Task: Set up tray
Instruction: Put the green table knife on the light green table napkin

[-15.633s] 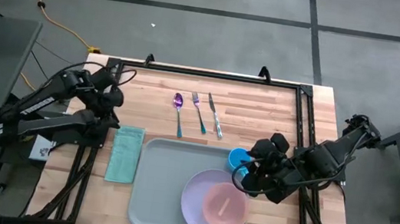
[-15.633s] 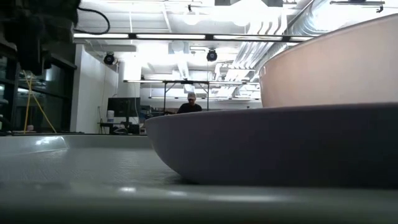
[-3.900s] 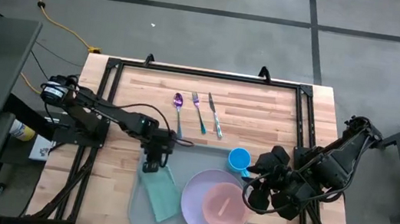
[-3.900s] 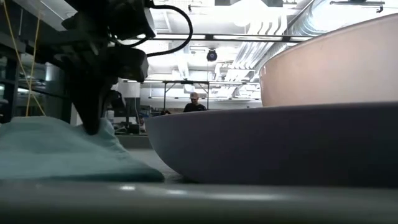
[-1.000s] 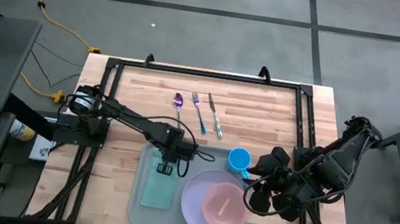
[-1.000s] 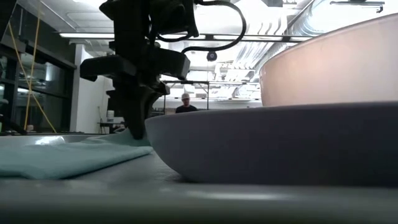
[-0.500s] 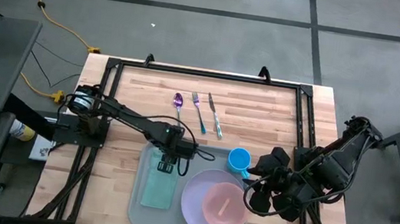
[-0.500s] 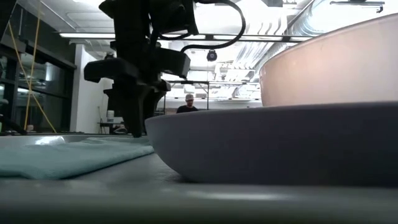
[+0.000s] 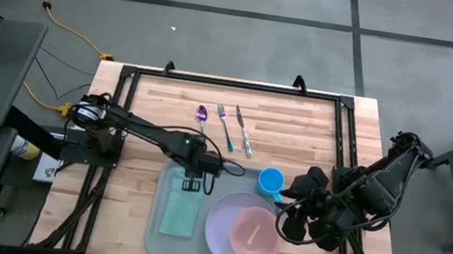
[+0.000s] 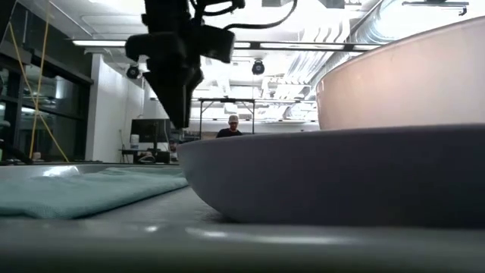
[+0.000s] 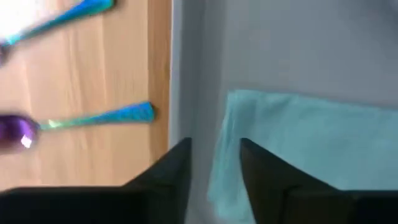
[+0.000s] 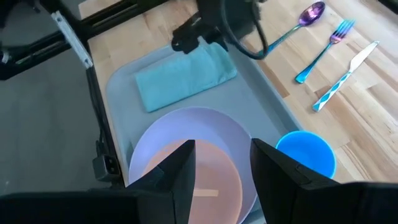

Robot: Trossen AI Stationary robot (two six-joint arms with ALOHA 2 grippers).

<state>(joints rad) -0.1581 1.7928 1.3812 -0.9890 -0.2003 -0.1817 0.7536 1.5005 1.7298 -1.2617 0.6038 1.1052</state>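
Note:
The pale grey-blue tray [image 9: 193, 250] lies at the table's near middle. A folded teal cloth [image 9: 180, 216] lies flat in its left half, and a lavender plate [image 9: 227, 219] holding a pink bowl [image 9: 254, 233] fills its right half. My left gripper [image 9: 191, 182] hangs open, pointing down, above the cloth's far end [image 11: 249, 102], with nothing between its fingers. My right gripper [image 12: 222, 168] waits open above the tray's right edge, near a blue cup [image 9: 270, 181].
A purple spoon [image 9: 201, 124], a fork [image 9: 225, 125] and a knife [image 9: 243, 131] lie side by side on the wood beyond the tray. The blue cup stands in the tray at its far right corner. A black frame edges the table.
My left gripper has moved across and lower, brought the cloth into the tray and let go of it. The cloth now lies flat in the tray.

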